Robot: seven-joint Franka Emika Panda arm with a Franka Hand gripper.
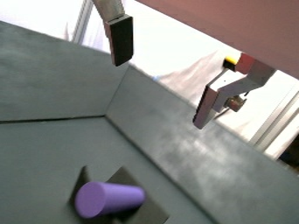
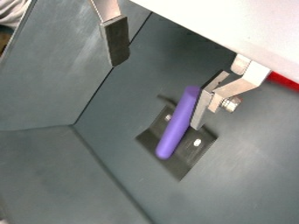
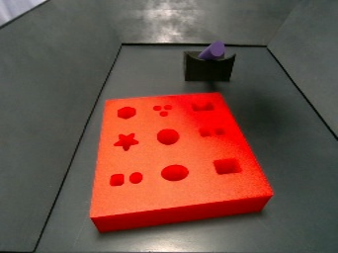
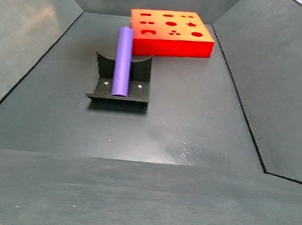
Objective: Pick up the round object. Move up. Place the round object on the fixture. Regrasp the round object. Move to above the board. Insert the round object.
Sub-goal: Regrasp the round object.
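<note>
The purple round object [image 4: 121, 59] lies in the notch of the dark fixture [image 4: 122, 92], with nothing holding it. It shows in both side views, end-on in one [image 3: 212, 49] on the fixture [image 3: 209, 67]. The orange-red board [image 3: 172, 158] with shaped holes lies flat on the floor, apart from the fixture; it also shows in a side view [image 4: 173, 34]. My gripper [image 2: 162, 74] is open and empty, above the round object [image 2: 176, 122] and the fixture [image 2: 193, 149]. In a wrist view my gripper [image 1: 163, 74] has nothing between its fingers, and the round object [image 1: 105, 199] sits below. The gripper is out of both side views.
Everything sits in a dark grey bin with sloped walls [image 4: 38, 64] and a flat floor [image 4: 179, 137]. The walls also show in a side view [image 3: 297, 79]. Bare floor lies between the fixture and the board.
</note>
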